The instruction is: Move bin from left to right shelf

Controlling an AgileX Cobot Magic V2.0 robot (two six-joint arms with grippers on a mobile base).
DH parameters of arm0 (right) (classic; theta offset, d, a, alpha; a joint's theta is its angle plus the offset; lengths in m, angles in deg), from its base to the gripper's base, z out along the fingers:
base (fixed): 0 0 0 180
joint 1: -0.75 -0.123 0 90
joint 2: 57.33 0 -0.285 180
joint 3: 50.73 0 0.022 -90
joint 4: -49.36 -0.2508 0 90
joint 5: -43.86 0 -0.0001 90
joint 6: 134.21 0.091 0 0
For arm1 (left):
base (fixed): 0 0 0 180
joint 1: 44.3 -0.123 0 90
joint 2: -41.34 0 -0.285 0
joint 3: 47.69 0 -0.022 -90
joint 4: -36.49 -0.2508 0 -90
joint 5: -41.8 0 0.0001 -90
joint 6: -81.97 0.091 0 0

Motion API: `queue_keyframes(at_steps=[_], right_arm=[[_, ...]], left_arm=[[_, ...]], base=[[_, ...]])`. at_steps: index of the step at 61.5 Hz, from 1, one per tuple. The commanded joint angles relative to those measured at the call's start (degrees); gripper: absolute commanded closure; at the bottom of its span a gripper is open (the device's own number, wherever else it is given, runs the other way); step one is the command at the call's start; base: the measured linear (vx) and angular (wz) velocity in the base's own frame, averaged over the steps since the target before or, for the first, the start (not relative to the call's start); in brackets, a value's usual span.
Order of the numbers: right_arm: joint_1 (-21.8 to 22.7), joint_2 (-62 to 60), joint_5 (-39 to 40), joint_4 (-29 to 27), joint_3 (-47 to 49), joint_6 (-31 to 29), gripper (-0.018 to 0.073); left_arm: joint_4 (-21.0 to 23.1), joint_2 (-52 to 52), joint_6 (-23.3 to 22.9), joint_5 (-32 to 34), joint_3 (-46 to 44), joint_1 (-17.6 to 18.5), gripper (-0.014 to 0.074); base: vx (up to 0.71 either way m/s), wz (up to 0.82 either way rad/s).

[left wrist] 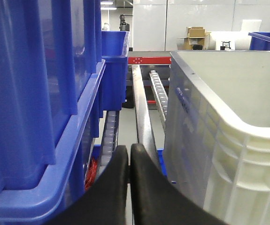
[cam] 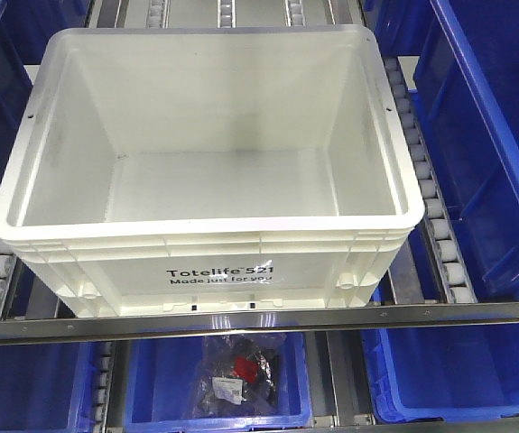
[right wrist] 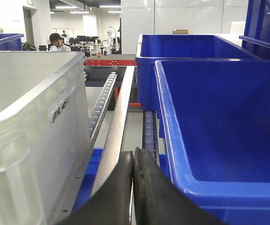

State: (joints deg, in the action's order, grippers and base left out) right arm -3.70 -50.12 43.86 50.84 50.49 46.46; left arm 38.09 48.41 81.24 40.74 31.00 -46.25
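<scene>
Bin [cam: 214, 257] base edge hid behind rail [cam: 259, 319]; L pincer [left wrist: 129, 149] & R pincer [right wrist: 133, 153] tips together.

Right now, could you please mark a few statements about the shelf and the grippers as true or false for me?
1. The white bin has nothing inside it. True.
2. Both grippers are open. False: the left gripper and the right gripper are both shut, with nothing between their fingers.
3. The left gripper holds the white bin's rim. False: it sits in the gap between the white bin and a blue bin, gripping neither.
4. A lower blue bin holds a clear bag. True.
5. The white bin rests on roller tracks. True.
</scene>
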Motion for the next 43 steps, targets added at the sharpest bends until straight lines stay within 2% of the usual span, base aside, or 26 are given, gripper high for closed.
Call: queue_keyframes(at_steps=[1, 43], right_arm=[[0.09, -0.66, 4.01, 0.61, -1.08, -0.21, 0.0567], [0.09, -0.66, 4.42, 0.61, -1.03, -0.34, 0.0567]], left_arm=[[0.42, -0.68, -0.37, 4.10, -1.01, -0.09, 0.0604], [0.42, -0.68, -0.37, 4.10, -1.01, -0.09, 0.0604]], base=[[0.00, 0.00], [0.00, 0.00]])
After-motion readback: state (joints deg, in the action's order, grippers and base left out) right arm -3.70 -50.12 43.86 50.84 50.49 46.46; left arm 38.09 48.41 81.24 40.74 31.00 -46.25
